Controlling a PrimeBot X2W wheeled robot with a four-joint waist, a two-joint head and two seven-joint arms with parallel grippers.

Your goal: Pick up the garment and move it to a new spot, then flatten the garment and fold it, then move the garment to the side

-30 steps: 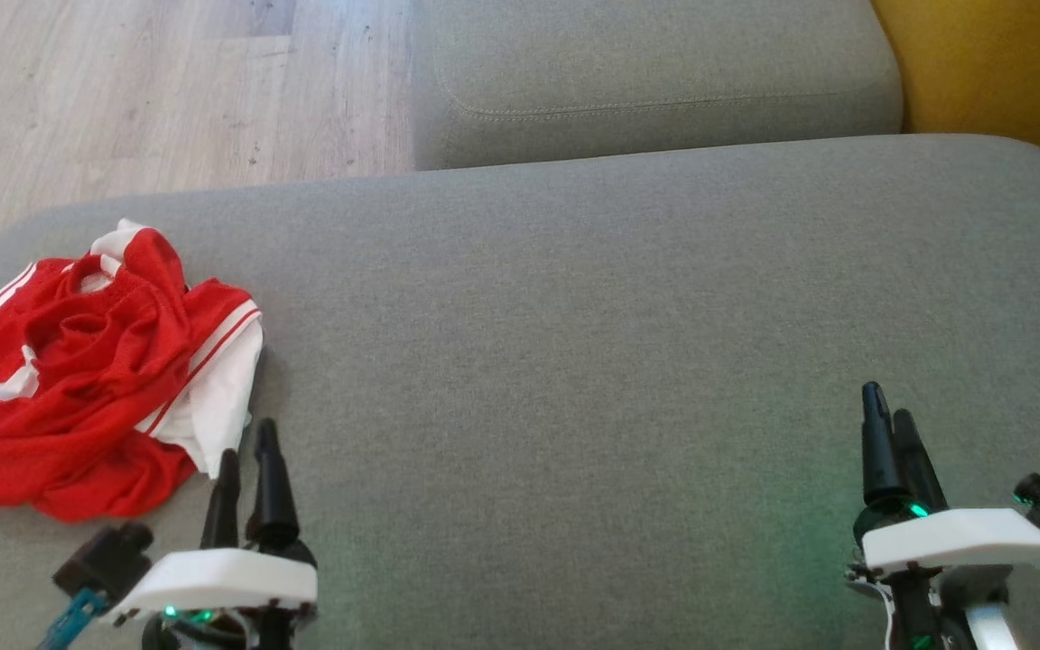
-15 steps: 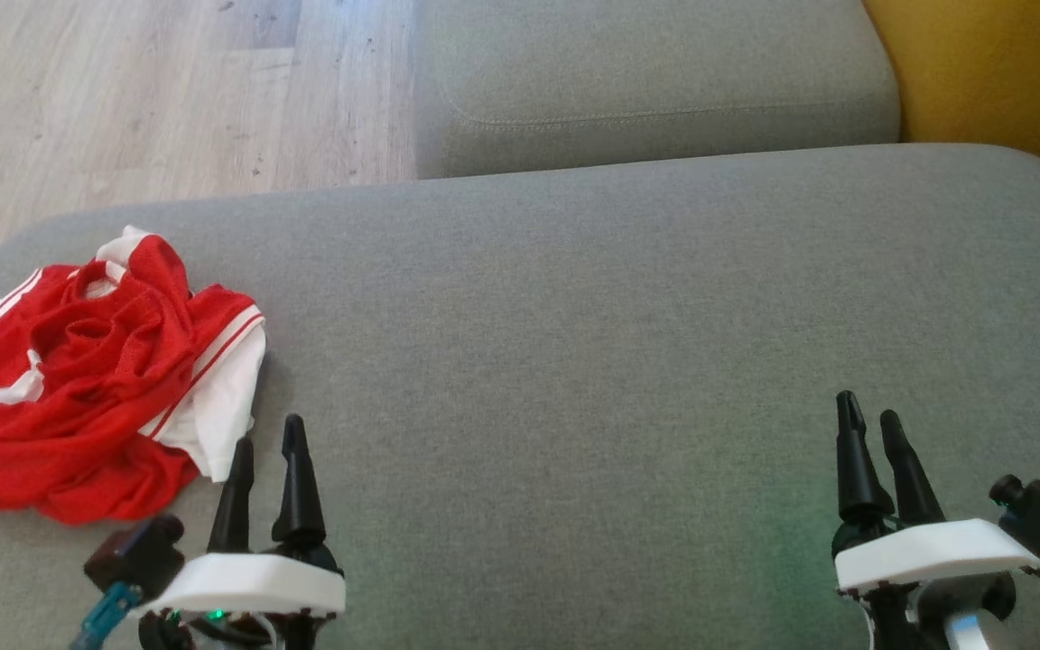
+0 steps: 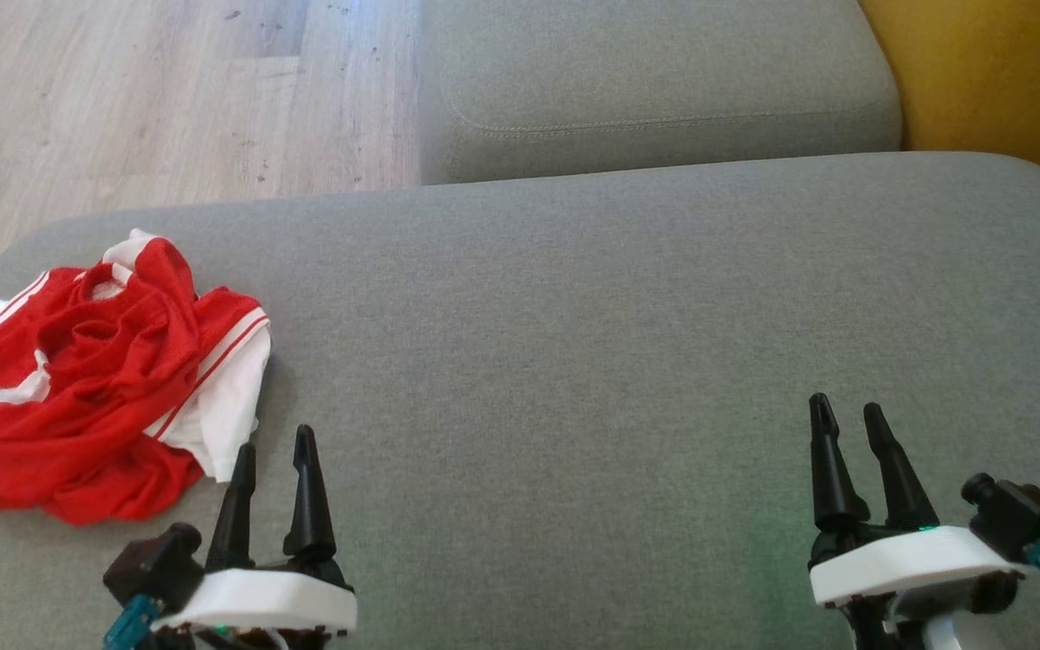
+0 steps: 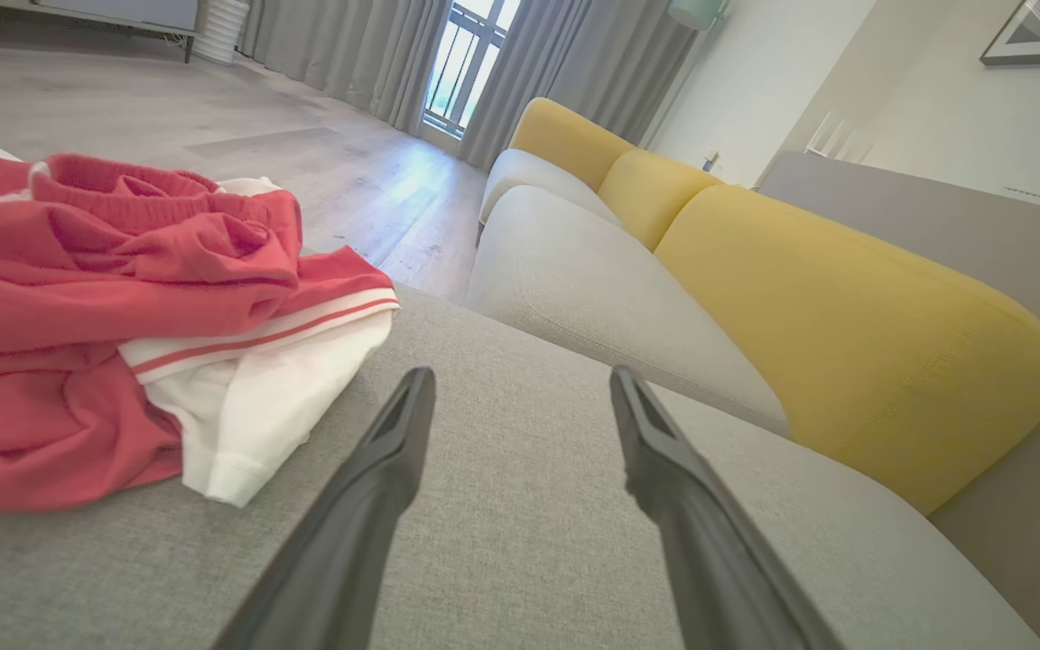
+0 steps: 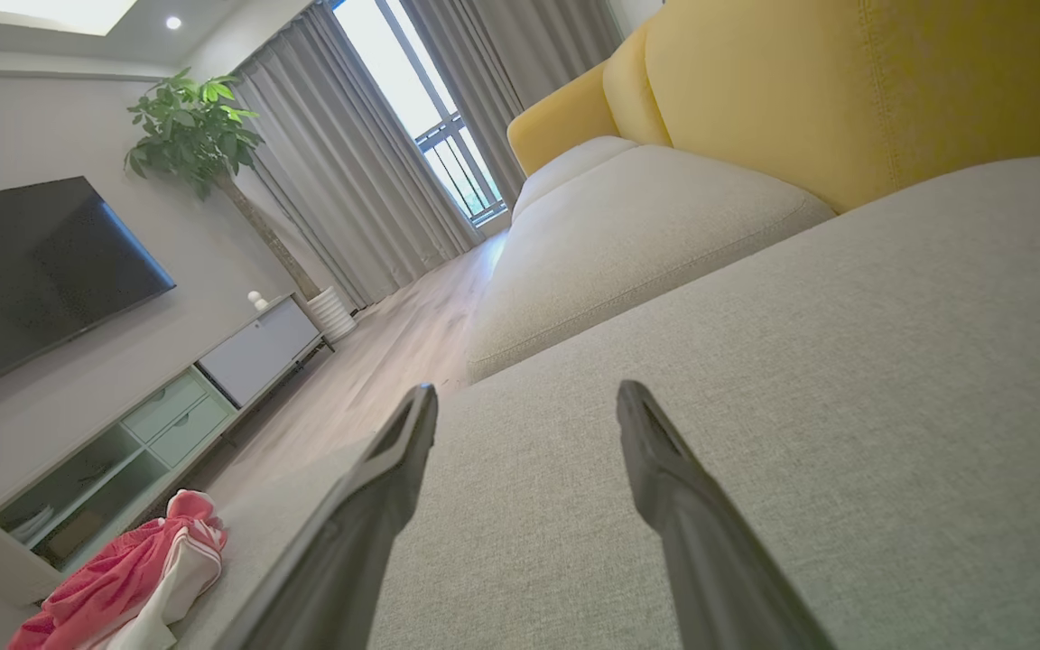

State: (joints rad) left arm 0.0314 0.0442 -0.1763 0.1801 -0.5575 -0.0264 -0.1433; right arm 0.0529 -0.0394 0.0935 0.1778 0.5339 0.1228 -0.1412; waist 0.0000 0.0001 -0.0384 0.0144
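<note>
Garment (image 3: 96, 388), red and white, lies crumpled at the left of the head view on the grey cushion (image 3: 574, 343); I find no clear long axis. Left gripper (image 3: 274, 440) is just beside it, fingers apart; right gripper (image 3: 844, 403), lower right, parted too. Left wrist view: it looks soft and light, so I would pinch the white edge (image 4: 258, 406). Right wrist view: it lies lower left.

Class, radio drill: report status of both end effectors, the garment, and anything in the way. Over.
Left end effector open, empty, just right of garment. Right end effector open, empty, over cushion. Garment crumpled, not yet gripped. Nothing in the way.
</note>
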